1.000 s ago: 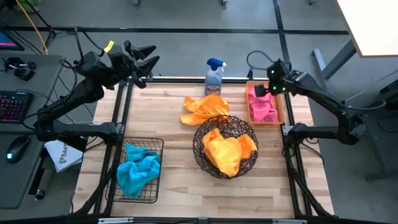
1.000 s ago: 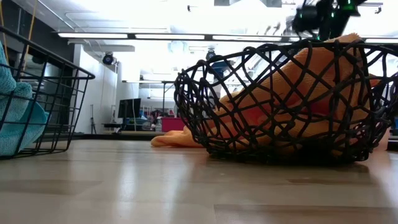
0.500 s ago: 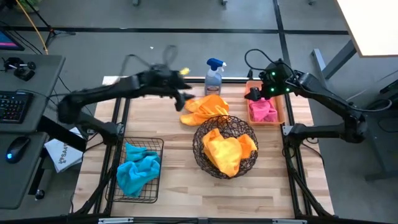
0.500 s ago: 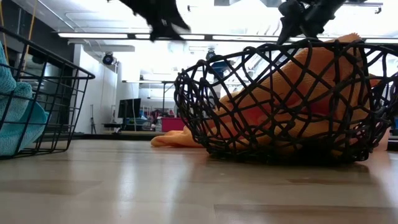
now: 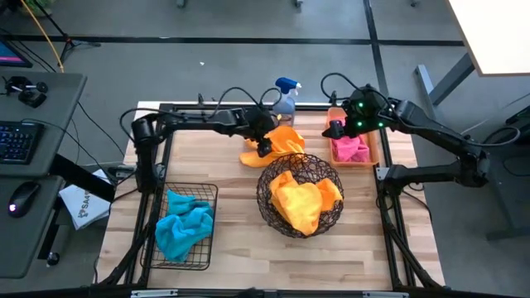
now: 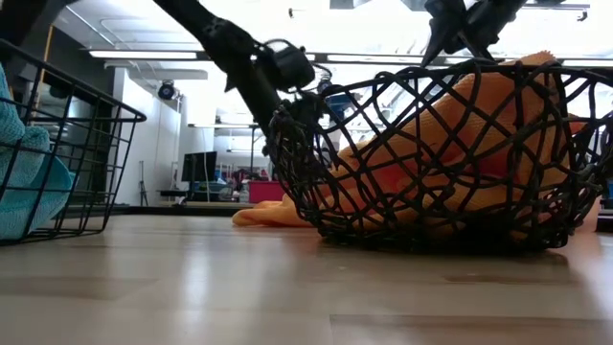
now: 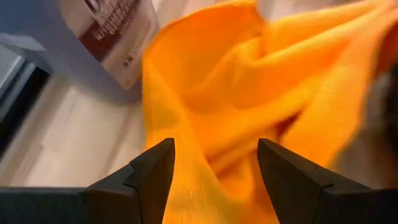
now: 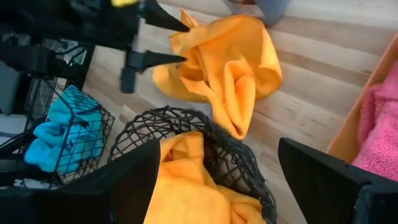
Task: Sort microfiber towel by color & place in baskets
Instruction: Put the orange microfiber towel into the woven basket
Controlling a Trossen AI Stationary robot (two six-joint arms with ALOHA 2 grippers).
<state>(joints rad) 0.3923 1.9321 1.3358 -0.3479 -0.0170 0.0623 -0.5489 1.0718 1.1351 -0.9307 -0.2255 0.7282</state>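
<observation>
A loose orange-yellow towel lies crumpled on the table between the spray bottle and the round woven-wire basket. That basket holds another orange-yellow towel. Teal-blue towels fill the black wire-grid basket, and pink towels lie in the orange tray. My left gripper is open and low over the loose towel's left part. My right gripper is open and holds nothing. It hangs above the tray's left edge. My left gripper comes at the loose orange-yellow towel slanting down from the table's left. One open finger stands at the towel's far-left edge and the other nearer. I cannot tell whether they touch the cloth.
A blue-topped spray bottle stands at the far edge, just behind the loose towel and close to my left gripper. The round basket's rim lies right beside the towel on its near side. Bare wood shows along the table's near edge.
My left arm has swung from the table's far-left corner toward the right and come down over the loose orange-yellow towel. My right gripper has drifted a little toward the left, from over the pink towels to the tray's left edge. The towels have kept still.
</observation>
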